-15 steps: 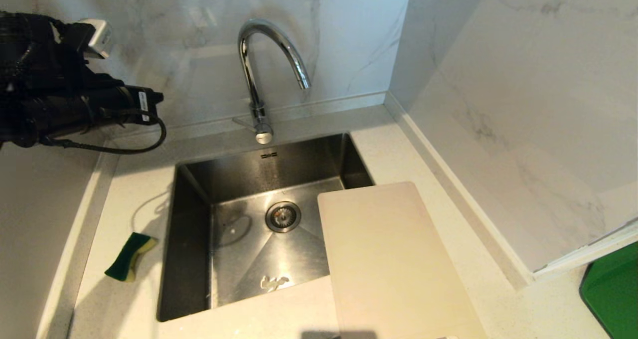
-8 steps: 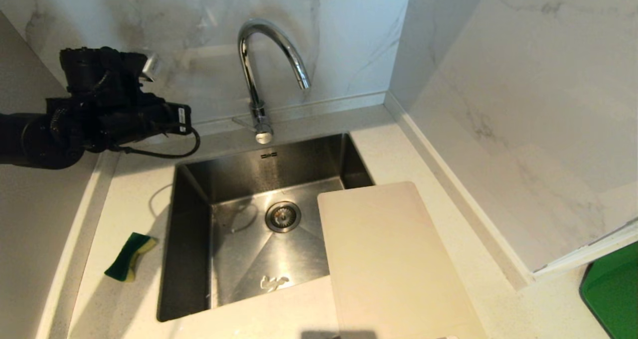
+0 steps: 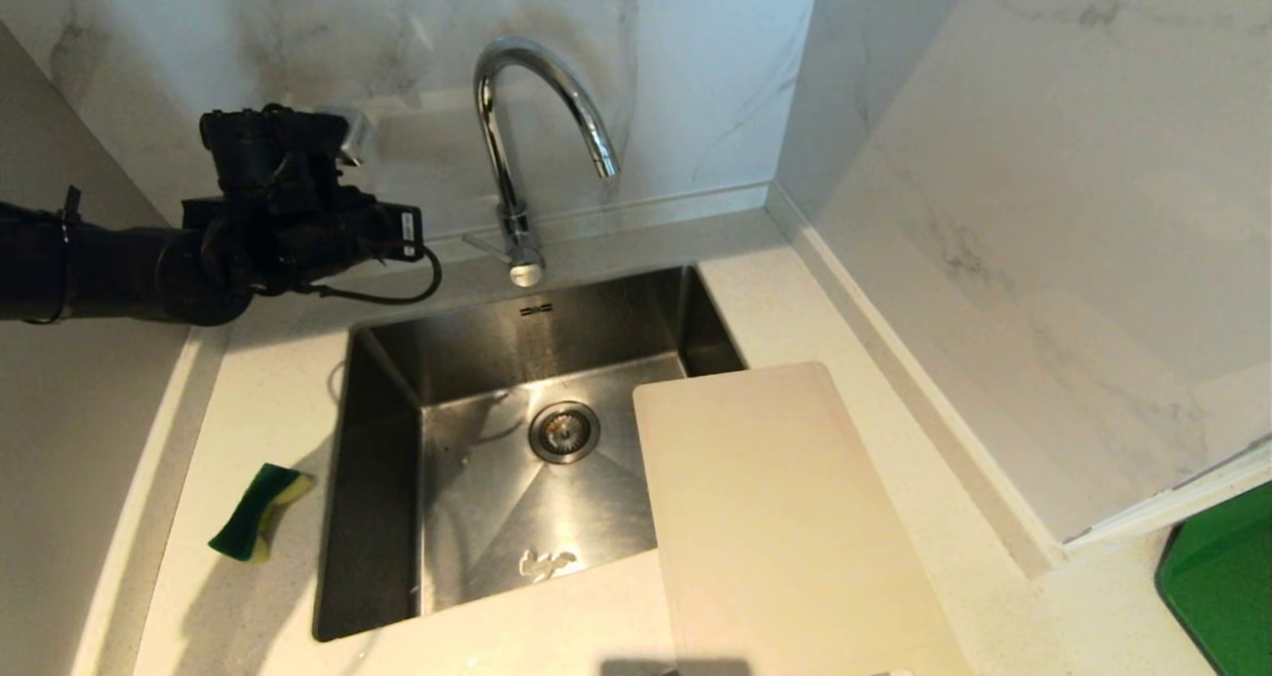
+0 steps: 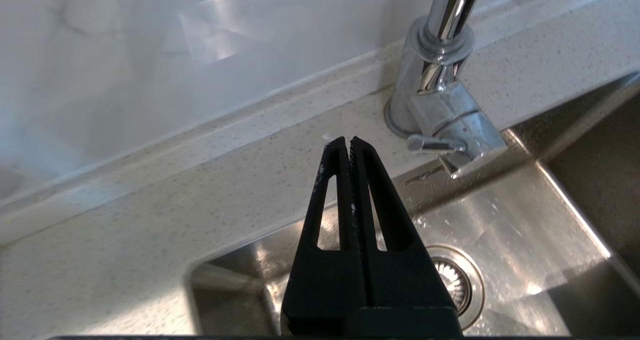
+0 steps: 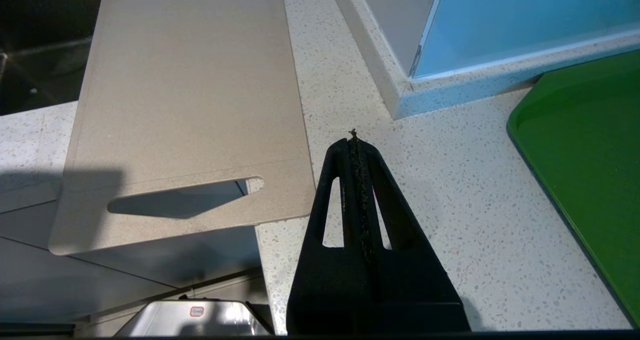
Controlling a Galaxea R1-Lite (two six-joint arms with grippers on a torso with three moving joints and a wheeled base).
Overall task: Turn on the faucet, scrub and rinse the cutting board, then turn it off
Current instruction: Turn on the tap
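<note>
- We saw the left gripper (image 4: 350, 141) with its jaws pressed together, empty, hovering over the far counter strip just left of the faucet (image 3: 517, 139), close to the thin lever (image 4: 434, 144) but apart from it.
- We judged the closed tips could slide off so slim and shiny a lever, or knock the base instead, leaving the water off; no water ran from the spout.
- The cutting board (image 3: 785, 517) lay on the near right counter, its far left corner overhanging the sink (image 3: 378, 517); a bump could tip it in.
- The right gripper (image 5: 354, 142) hung over the counter just right of the board's slot end, jaws pressed together, holding nothing.
- The sink held only its drain strainer (image 3: 564, 430) and a small pale scrap (image 3: 547, 563) near its front.
- The sponge (image 3: 260, 511) lay on the left counter, outside the basin.
- We saw nothing on the visible part of the green tray (image 5: 590, 180) at far right.
</note>
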